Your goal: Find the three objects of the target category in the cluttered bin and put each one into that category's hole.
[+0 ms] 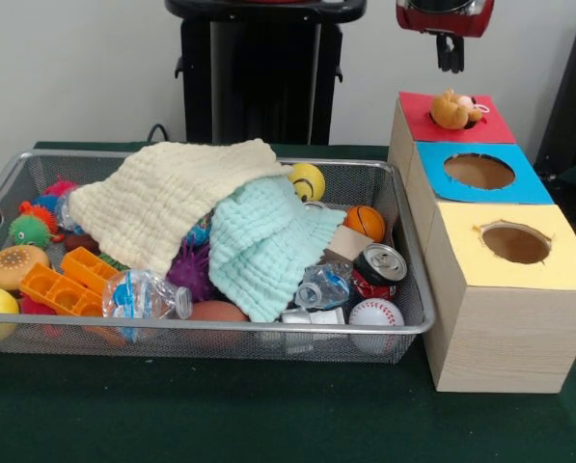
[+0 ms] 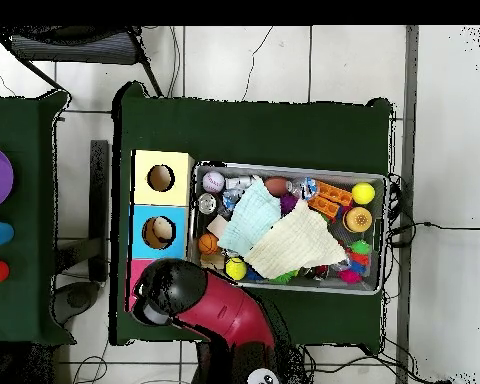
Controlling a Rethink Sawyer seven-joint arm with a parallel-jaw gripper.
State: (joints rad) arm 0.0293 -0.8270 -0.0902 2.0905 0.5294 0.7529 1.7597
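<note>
Two cloths [image 1: 201, 217] hide much of the wire basket [image 1: 403, 333], an orange toy [image 1: 452, 110] sits half sunk in the red box's hole [image 1: 471, 118], and the gripper [image 1: 450, 56] above looks closed and empty.

A silver wire-mesh bin [image 1: 403, 328] holds a cream waffle-textured cloth [image 1: 162, 203], a mint-green waffle cloth [image 1: 268, 246], orange plastic blocks [image 1: 70, 280] and a yellow smiley ball [image 1: 308, 180]. Red-topped [image 1: 418, 121], blue-topped [image 1: 534, 188] and yellow-topped [image 1: 461, 256] pale wooden boxes sit on the dark green bench [image 1: 220, 415].
</note>
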